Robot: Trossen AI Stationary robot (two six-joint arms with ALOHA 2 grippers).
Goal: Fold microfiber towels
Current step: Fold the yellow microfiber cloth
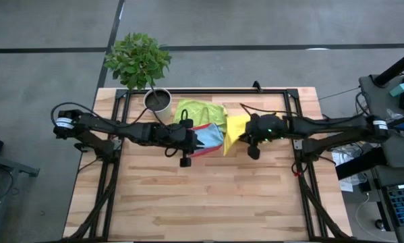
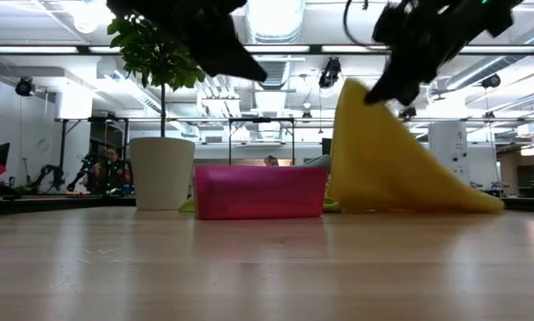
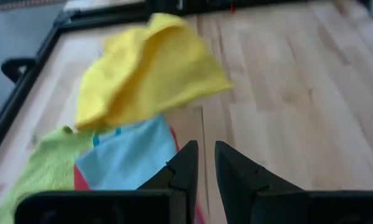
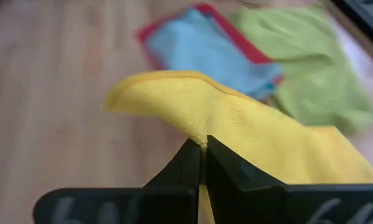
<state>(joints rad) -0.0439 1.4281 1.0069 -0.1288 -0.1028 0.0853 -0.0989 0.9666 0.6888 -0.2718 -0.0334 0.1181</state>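
My right gripper (image 2: 373, 94) is shut on a yellow towel (image 2: 391, 165), which rises from the table like a tent right of the middle. A light blue towel (image 1: 210, 137) lies on the pink tray (image 2: 259, 192). A lime green towel (image 1: 200, 111) lies crumpled behind it, on the table. My left gripper (image 3: 206, 163) hovers over the tray's left side, pointing at the yellow towel (image 3: 152, 71). Its fingers stand a narrow gap apart with nothing between them. My right gripper pinches a raised fold of the yellow towel (image 4: 202, 138) between its two fingertips; one layer or several, I cannot tell. The fingers come slanting down from the table's right side. The cloth hangs in a slope below them, and its lower edge (image 2: 445, 207) lies on the table.
A white pot (image 2: 162, 172) with a green plant stands at the far edge, left of the tray. A black frame (image 1: 293, 101) runs around the table's back and sides. The near half of the wooden table (image 1: 208, 202) is bare.
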